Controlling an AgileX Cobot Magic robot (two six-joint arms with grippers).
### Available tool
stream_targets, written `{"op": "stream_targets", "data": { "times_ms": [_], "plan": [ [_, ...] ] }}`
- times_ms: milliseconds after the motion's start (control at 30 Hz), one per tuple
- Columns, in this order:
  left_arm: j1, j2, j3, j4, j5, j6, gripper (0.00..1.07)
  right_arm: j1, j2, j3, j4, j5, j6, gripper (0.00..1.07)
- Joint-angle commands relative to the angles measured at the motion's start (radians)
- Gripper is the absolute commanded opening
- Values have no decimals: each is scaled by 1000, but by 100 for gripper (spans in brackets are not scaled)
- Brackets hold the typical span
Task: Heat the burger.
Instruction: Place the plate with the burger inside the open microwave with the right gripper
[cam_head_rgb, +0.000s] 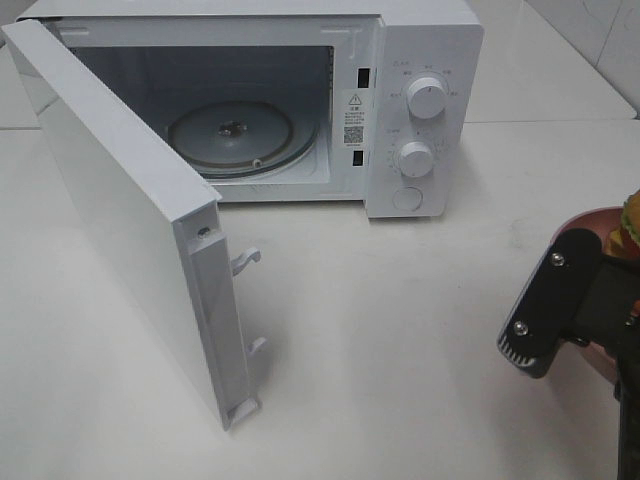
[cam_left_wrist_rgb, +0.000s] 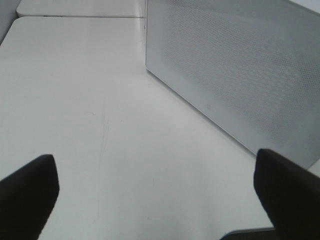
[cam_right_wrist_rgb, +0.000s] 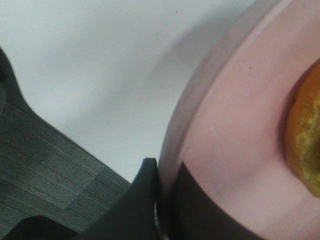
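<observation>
Exterior high view: the white microwave (cam_head_rgb: 420, 100) stands at the back of the white table (cam_head_rgb: 400, 330), its door (cam_head_rgb: 130, 220) swung fully open toward the left and its glass turntable (cam_head_rgb: 240, 135) bare. Two round knobs (cam_head_rgb: 428, 100) sit one above the other on the control panel, with a round button (cam_head_rgb: 407, 198) beneath them. The burger (cam_head_rgb: 630, 222) is at the far right edge of this view, well apart from the microwave, resting on a pink plate (cam_head_rgb: 590, 225); we see only a sliver of bun and lettuce. In the right wrist view the right gripper (cam_right_wrist_rgb: 167, 180) is clamped on the plate's rim, one dark finger (cam_right_wrist_rgb: 145, 200) on the outer side and the other over the inner face, with the golden bun just beyond. In the left wrist view the left gripper (cam_left_wrist_rgb: 157, 200) hangs over bare table with its fingertips (cam_left_wrist_rgb: 27, 195) spread wide and nothing between them; the door's perforated panel lies ahead on one side. We cannot find this gripper in the exterior view.
</observation>
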Motion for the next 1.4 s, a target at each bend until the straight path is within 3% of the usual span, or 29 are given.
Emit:
{"op": "stream_targets", "data": {
  "times_ms": [33, 333, 1033, 1400],
  "plan": [
    [0, -16, 4, -7, -10, -4, 98, 50, -9, -1, -60, 40, -38, 0],
    [0, -16, 4, -7, -10, -4, 98, 132, -9, -1, -85, 20, -121, 0],
    [0, -16, 4, -7, -10, -4, 98, 132, -9, -1, -117, -169, -512, 0],
    [0, -16, 4, -7, -10, -4, 98, 131, -6, -1, -117, -288, -598, 0]
  ]
}}
